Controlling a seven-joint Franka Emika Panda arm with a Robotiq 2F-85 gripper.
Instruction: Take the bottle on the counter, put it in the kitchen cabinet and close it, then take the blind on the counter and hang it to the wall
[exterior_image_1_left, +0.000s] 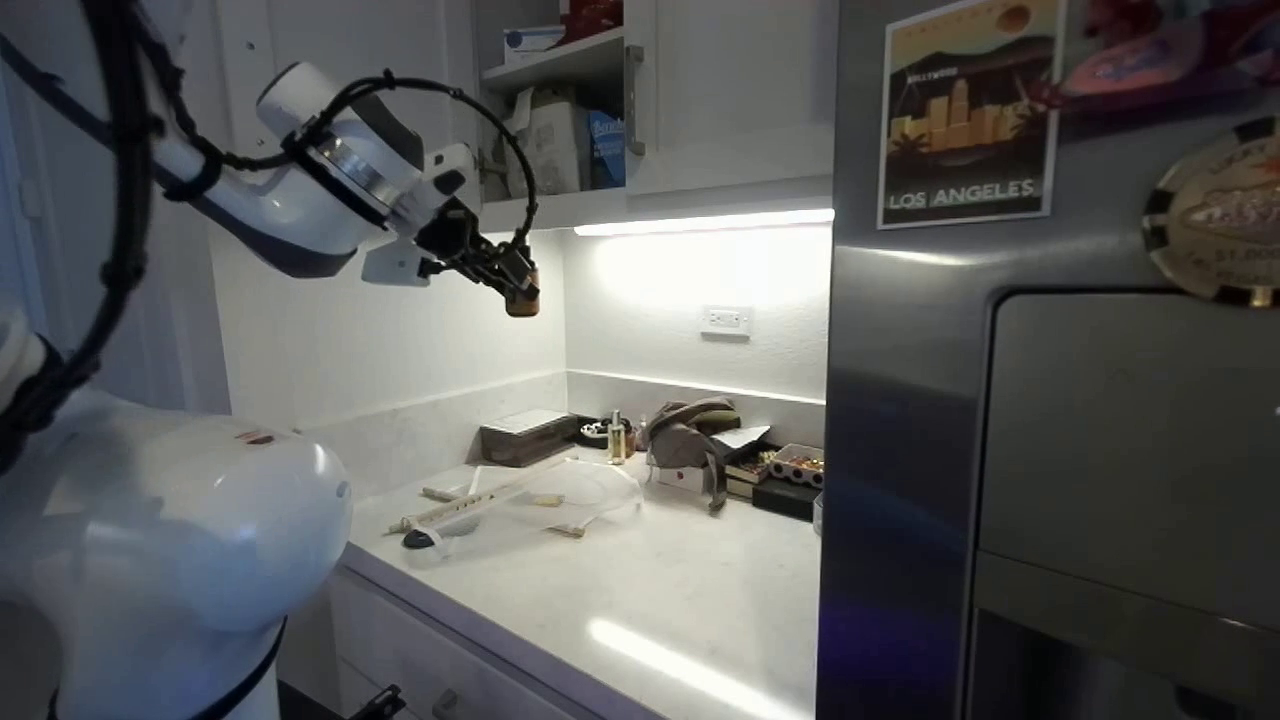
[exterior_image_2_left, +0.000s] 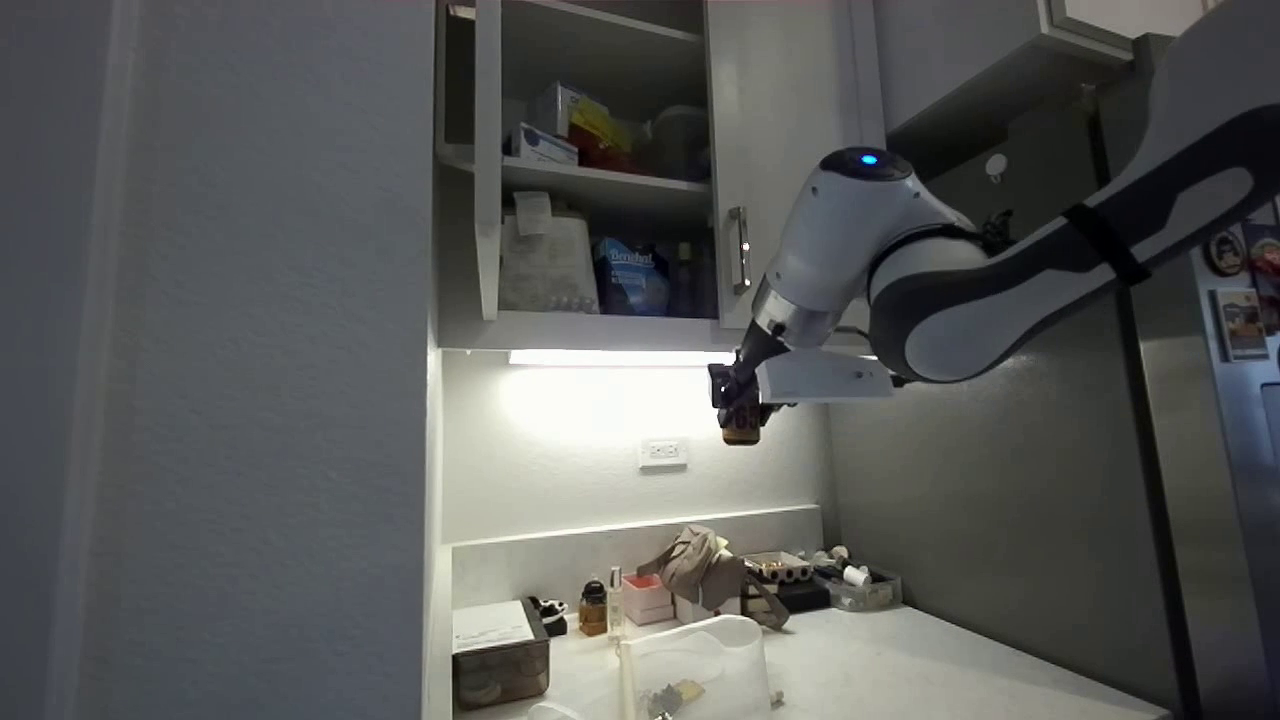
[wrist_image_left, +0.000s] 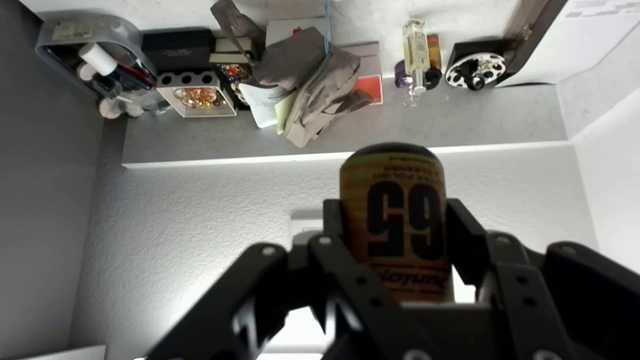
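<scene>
So, I'm holding the amber Dunlop 65 polish bottle (exterior_image_2_left: 741, 426) in the half-spread claw (wrist_image_left: 394, 225), which is gripping both sides, its base hanging beneath. The kitchen cabinet (exterior_image_2_left: 790, 110) is standing open above the claw, its lower shelf (exterior_image_2_left: 610, 328) crowded; if I'm coming in low, I'm risking snagging that base, twisting the bottle loose and dropping it toward the blind (exterior_image_1_left: 600, 488) below.

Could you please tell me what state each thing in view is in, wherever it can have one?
Gripper, closed on the bottle
Bottle, held clear of the counter
Kitchen cabinet, one door open, the other door shut
Under-cabinet light, on
Blind, lying on the counter, not yet hung
Wall outlet, no plug in it
Dotted box, open on top
Cloth bundle, crumpled
</scene>
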